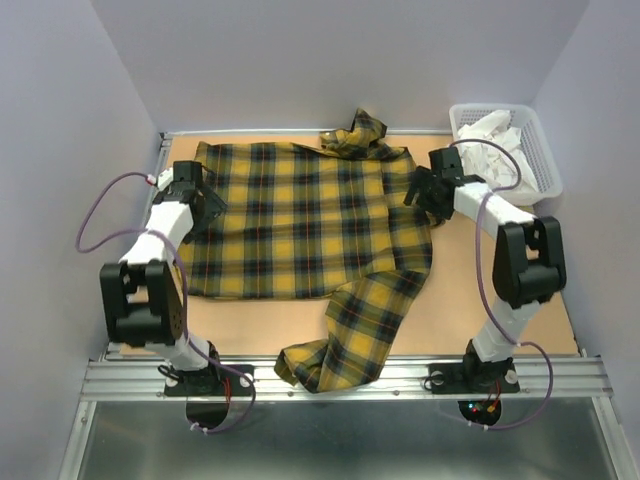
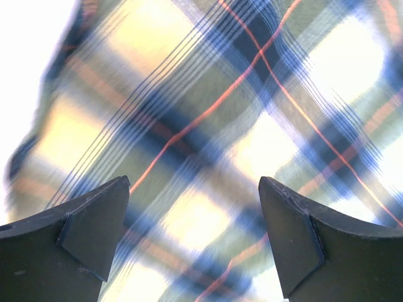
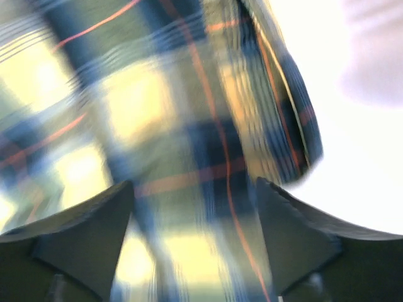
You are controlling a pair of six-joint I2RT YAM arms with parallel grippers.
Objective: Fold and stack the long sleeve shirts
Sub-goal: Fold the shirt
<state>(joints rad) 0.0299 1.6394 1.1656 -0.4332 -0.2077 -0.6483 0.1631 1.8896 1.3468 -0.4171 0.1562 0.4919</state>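
Note:
A yellow and dark plaid long sleeve shirt (image 1: pixel 300 215) lies spread flat on the table. One sleeve (image 1: pixel 350 335) trails to the near edge and its collar bunches at the far side. My left gripper (image 1: pixel 197 195) is open over the shirt's left edge; the plaid cloth (image 2: pixel 208 126) fills its view between the fingers (image 2: pixel 94 226). My right gripper (image 1: pixel 425 190) is open over the shirt's right edge; blurred plaid (image 3: pixel 189 157) and the cloth's edge show between its fingers (image 3: pixel 296 233).
A white plastic basket (image 1: pixel 545 165) with white cloth (image 1: pixel 495 140) in it stands at the far right corner. The tan table (image 1: pixel 470 300) is walled on three sides. A metal rail (image 1: pixel 340 378) runs along the near edge.

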